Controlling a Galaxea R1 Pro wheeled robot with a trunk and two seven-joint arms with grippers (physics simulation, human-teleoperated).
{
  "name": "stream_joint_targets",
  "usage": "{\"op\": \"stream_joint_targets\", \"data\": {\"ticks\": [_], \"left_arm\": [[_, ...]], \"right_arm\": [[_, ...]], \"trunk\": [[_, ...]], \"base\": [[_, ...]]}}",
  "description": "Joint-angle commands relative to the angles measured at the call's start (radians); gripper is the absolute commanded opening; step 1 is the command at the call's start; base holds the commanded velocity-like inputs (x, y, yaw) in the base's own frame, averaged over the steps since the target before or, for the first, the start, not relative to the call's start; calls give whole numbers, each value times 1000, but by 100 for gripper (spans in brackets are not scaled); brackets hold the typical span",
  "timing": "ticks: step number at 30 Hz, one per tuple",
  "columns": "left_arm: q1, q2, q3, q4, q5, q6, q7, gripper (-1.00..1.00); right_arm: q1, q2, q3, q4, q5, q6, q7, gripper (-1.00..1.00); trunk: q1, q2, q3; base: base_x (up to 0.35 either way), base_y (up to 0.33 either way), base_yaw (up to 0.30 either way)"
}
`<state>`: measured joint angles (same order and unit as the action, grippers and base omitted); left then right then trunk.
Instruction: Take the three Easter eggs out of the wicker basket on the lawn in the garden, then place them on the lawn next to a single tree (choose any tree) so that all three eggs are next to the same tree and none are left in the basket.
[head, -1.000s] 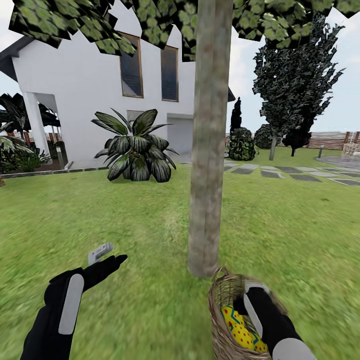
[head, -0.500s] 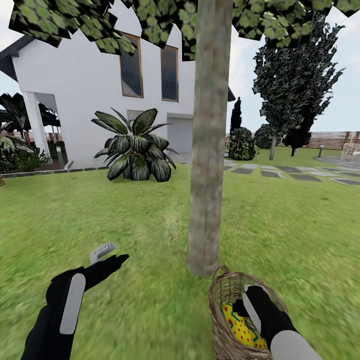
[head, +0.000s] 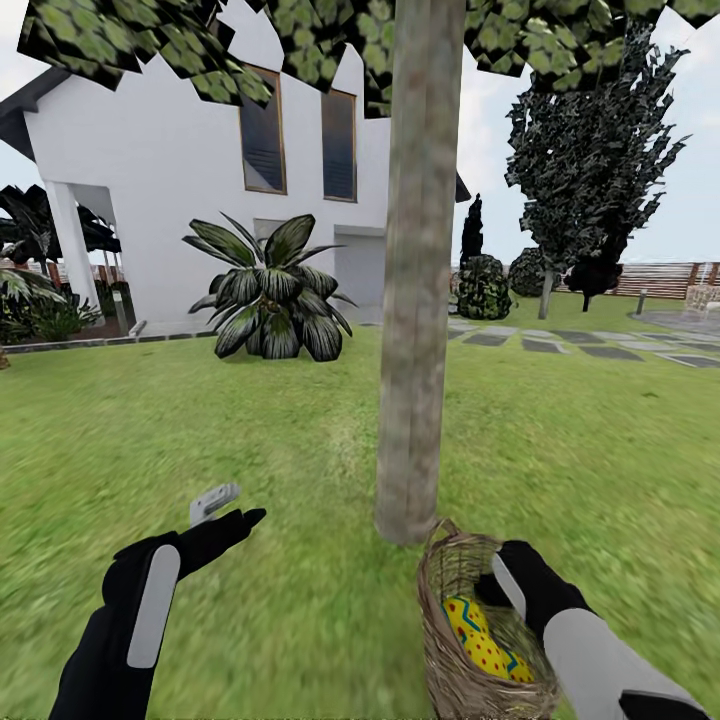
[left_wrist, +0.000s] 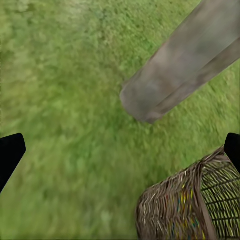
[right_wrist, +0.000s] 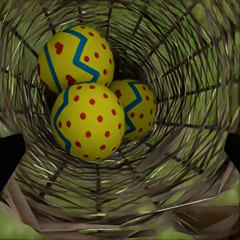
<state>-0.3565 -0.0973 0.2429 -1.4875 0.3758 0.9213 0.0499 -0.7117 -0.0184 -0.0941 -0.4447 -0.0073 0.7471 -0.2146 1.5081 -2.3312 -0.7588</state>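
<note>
Jaws wide on both arms: in each wrist view the dark fingertips sit at the frame's two side edges with nothing between them. The right gripper (head: 505, 580) has risen a little at the mouth of the basket (head: 450, 660) over the last second, its arm reaching in from the lower right of the head view. All three eggs (right_wrist: 87, 120) lie bunched at the basket's bottom, straight ahead of the right wrist camera — none out yet. The basket sits on the lawn (head: 250, 450) just beside the tree (head: 415, 300), frame centre. The left gripper (head: 222, 508) hovers over grass, lower left — barely shifted.
</note>
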Motion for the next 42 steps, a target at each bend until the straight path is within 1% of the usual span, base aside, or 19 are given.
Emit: {"op": "stream_joint_targets", "data": {"ticks": [1, 3, 4, 5, 8, 11, 14, 16, 17, 18, 19, 22, 24, 41, 42], "left_arm": [[-1, -1, 2, -1, 9, 5, 5, 100], [-1, -1, 2, -2, 10, 5, 4, 100], [-1, -1, 3, -4, 11, 5, 4, 100], [-1, -1, 3, -4, 11, 5, 4, 100], [-1, -1, 3, -5, 11, 5, 3, 100], [-1, -1, 3, -7, 11, 5, 3, 100], [-1, -1, 3, -8, 11, 5, 2, 100], [-1, -1, 3, -9, 11, 5, 2, 100], [-1, -1, 3, -10, 11, 5, 1, 100], [-1, -1, 3, -11, 11, 5, 1, 100], [-1, -1, 3, -14, 11, 5, 1, 100], [-1, -1, 3, -20, 11, 6, 0, 100], [-1, -1, 3, -21, 11, 6, 0, 100], [-1, -1, 3, -22, 11, 7, -1, 100], [-1, -1, 3, -21, 11, 7, -1, 100]], "right_arm": [[-25, -2, -3, 25, -2, 5, -3, 100], [-65, -4, -3, 60, -2, 6, -2, 100], [-88, -5, -3, 73, -2, 19, -2, 100], [-96, -5, -3, 76, -2, 28, -2, 100], [-147, -7, -3, 85, -2, 105, -3, 100], [-188, -8, -3, 96, -2, 131, -4, 100], [-245, -16, -5, 138, -4, 178, -2, 100], [-273, -21, -14, 158, -21, 207, -1, 100], [-282, -23, -18, 165, -47, 223, 0, 100], [-284, -23, -19, 166, -57, 227, 0, 100], [-288, -24, -21, 170, -81, 237, 0, 100], [-291, -25, -22, 177, -102, 244, 1, 100], [-292, -26, -22, 178, -105, 246, 1, 100], [-292, -25, -22, 190, -106, 245, 1, 100], [-293, -25, -22, 190, -106, 245, 1, 100]], "trunk": [[4, -8, -4], [11, -22, -11], [15, -29, -14], [19, -36, -17], [31, -57, -26], [42, -78, -36], [54, -99, -45], [61, -113, -51], [65, -120, -55], [69, -127, -58], [73, -134, -61], [84, -155, -70], [92, -169, -76], [100, -173, -142], [100, -173, -142]], "base": [[0, 0, 0], [0, 0, 0], [0, 0, 0], [0, 0, 0], [0, 0, 0], [0, 0, 0], [0, 0, 0], [0, 0, 0], [0, 0, 0], [0, 0, 0], [0, 0, 0], [0, 0, 0], [0, 0, 0], [0, 0, 0], [0, 0, 0]]}}
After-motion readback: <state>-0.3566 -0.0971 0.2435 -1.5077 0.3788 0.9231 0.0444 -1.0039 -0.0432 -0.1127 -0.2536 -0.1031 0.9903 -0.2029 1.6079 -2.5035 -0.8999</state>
